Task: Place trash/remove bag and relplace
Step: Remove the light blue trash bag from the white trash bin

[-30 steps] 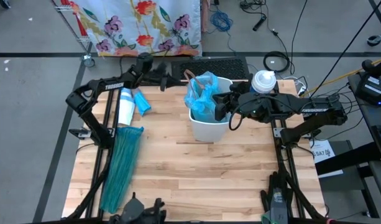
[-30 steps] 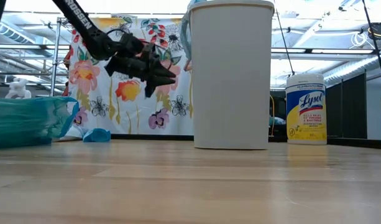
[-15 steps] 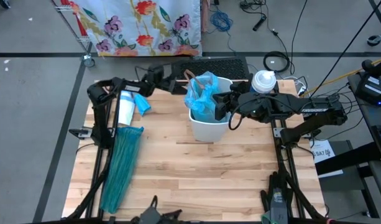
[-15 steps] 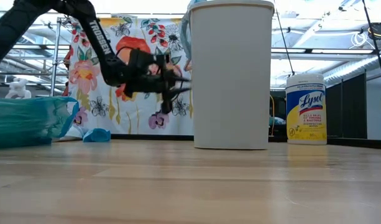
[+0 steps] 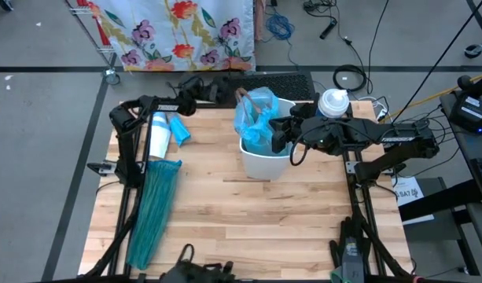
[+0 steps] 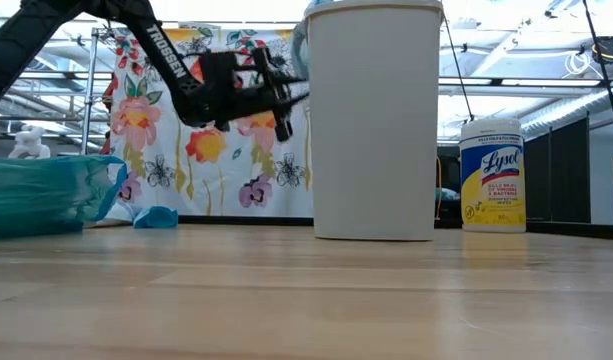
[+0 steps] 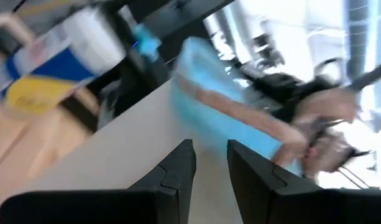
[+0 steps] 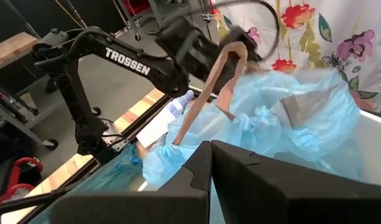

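The pale-blue bag (image 5: 255,118) is seen bunched up and standing out of the white bin (image 5: 266,157) at the far middle of the tabletop (image 5: 248,228). It is judged to be thin, soft and very light, likely slippery and easily torn, so it is best taken by a gathered fold or by the tan drawstring loop (image 8: 206,93) rising from its top, not by a single flat layer. The left tool (image 5: 217,89) is held just beside the bin's far-left rim, below the bin top in the low view, its fingers (image 7: 178,171) a narrow gap apart with nothing between them, aimed at the bag and loop. The right tool (image 5: 281,134) is placed at the bin's right rim, against the bag; whether it grips the plastic cannot be told. The darker teal bag (image 5: 152,208) lies flat along the tabletop's left side, well apart from the bin
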### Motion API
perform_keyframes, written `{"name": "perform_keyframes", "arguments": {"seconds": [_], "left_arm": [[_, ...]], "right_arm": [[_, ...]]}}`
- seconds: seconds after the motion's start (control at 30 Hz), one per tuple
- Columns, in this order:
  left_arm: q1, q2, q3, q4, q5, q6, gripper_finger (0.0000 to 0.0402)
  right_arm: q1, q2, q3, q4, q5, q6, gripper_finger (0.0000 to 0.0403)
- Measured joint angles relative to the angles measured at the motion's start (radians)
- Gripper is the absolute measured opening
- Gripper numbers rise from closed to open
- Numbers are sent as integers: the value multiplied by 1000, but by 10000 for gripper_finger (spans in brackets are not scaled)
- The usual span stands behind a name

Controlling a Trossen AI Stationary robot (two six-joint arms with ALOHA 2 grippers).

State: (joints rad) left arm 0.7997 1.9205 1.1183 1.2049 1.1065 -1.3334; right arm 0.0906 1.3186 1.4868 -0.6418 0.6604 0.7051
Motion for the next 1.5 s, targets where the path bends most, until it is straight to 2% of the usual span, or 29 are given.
{"name": "perform_keyframes", "arguments": {"seconds": [0.2,0.33,0.53,0.67,0.77,1.1,1.27,1.5], "left_arm": [[28,-60,2,186,-83,-166,99],[12,-124,2,204,-90,-177,99],[-50,-159,2,200,-92,-163,99],[-78,-159,2,196,-99,-180,99],[-98,-159,2,196,-99,-181,99],[-147,-159,2,196,-100,-207,99],[-153,-159,2,195,-101,-207,99],[-155,-159,2,197,-107,-233,99]], "right_arm": [[0,0,0,1,1,-14,0],[-13,0,0,18,0,-13,0],[-47,20,0,140,-31,-17,9],[-82,38,0,158,-148,1,40],[-99,59,0,157,-193,13,74],[-127,72,0,192,-210,-81,194],[-162,90,1,226,-353,6,217],[-224,154,0,248,-380,13,217]]}}
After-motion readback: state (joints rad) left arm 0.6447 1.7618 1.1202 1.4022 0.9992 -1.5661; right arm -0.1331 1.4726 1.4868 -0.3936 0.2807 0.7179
